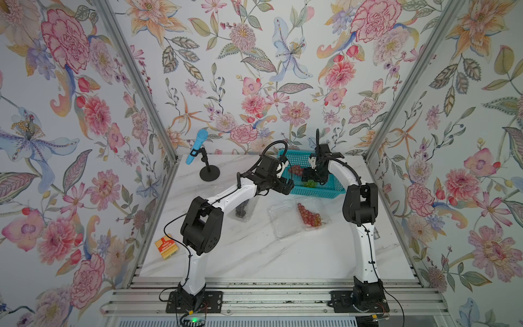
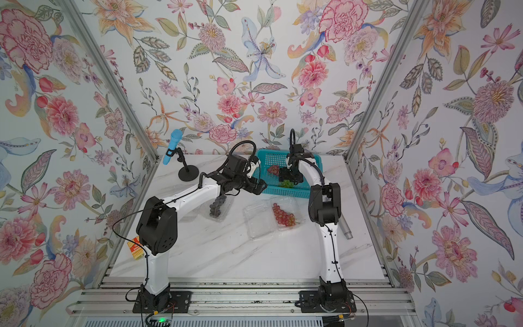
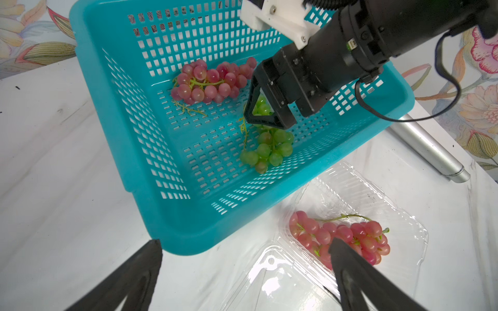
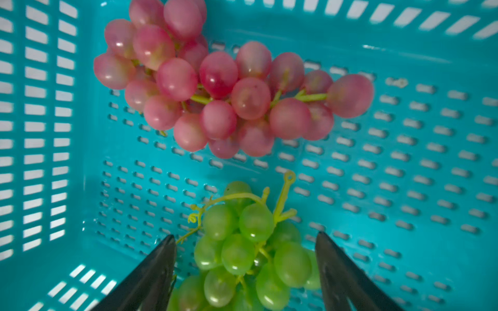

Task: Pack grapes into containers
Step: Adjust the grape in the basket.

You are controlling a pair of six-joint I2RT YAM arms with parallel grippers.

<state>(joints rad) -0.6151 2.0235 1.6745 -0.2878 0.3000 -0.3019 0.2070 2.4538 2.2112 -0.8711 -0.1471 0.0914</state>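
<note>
Right wrist view: right gripper (image 4: 244, 236) hangs inside the teal basket (image 4: 404, 175), jaws wide astride the green bunch (image 4: 237, 255), not yet gripping. Pick-up is in hand; next it likely needs a gentle close, then a lift toward containers (image 1: 283, 223) beside the basket.

Teal basket (image 1: 317, 193), blue microphone (image 1: 198, 145), yellow box (image 1: 166, 246) and metal tube (image 2: 345, 228) occupy tabletop (image 1: 254, 254).
</note>
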